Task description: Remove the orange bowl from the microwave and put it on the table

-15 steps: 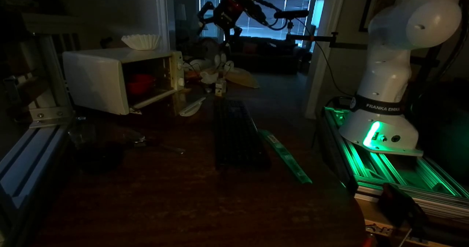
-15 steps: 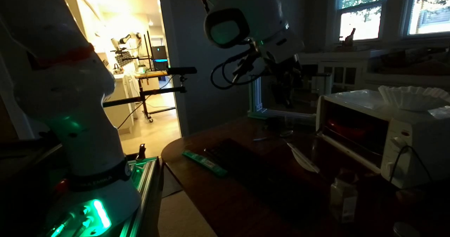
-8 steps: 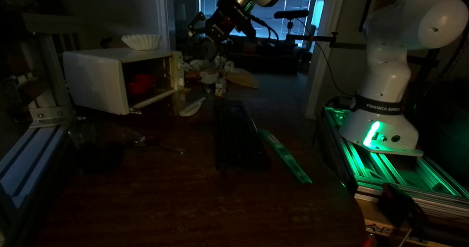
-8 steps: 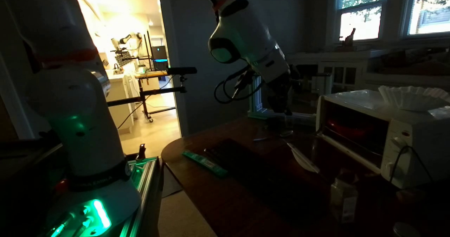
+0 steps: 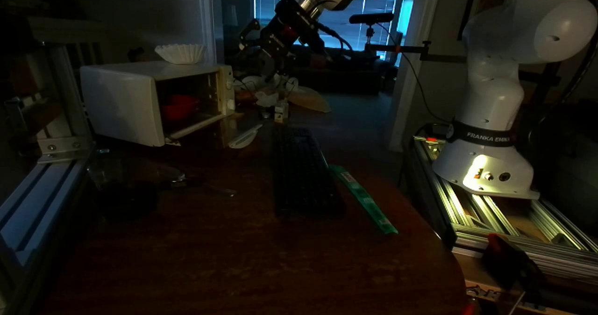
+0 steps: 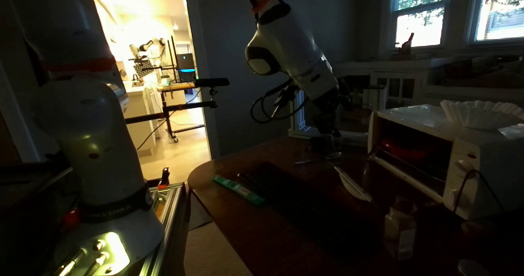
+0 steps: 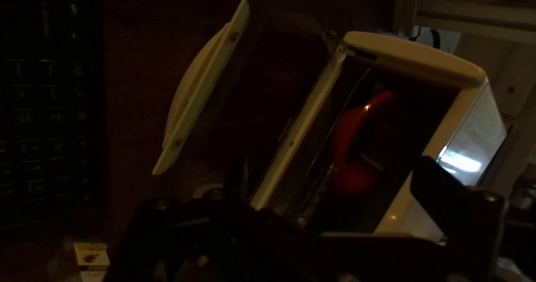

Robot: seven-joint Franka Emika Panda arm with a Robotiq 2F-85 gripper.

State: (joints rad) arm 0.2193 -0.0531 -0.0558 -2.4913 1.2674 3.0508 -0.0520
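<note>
The orange bowl [image 5: 179,107] rests inside the microwave [image 5: 121,102], and both exterior views show it through the open front. It looks red in the wrist view, where the bowl [image 7: 348,133] lies tilted towards the opening, its inside dark. The white microwave stands on the dark brown table [image 5: 257,263], its door lowered, with the door handle [image 7: 197,93] towards the keyboard. My gripper [image 5: 256,53] hangs in the air above the table, in front of the microwave and apart from it. Its fingers [image 7: 439,190] are spread wide in the wrist view, with nothing held.
A white fluted paper filter [image 6: 483,114] sits on top of the microwave. On the table are a black keyboard [image 5: 303,175], a green packet [image 5: 364,198], a small jar [image 6: 400,231], a spoon [image 6: 307,161] and a clear cup [image 5: 105,170]. A metal frame [image 5: 42,193] borders one side.
Over the first half second my gripper moved lower and tilted, shifting towards the microwave; since then it has barely moved. The light on the robot base turned from green to whitish yellow. The bowl stayed put.
</note>
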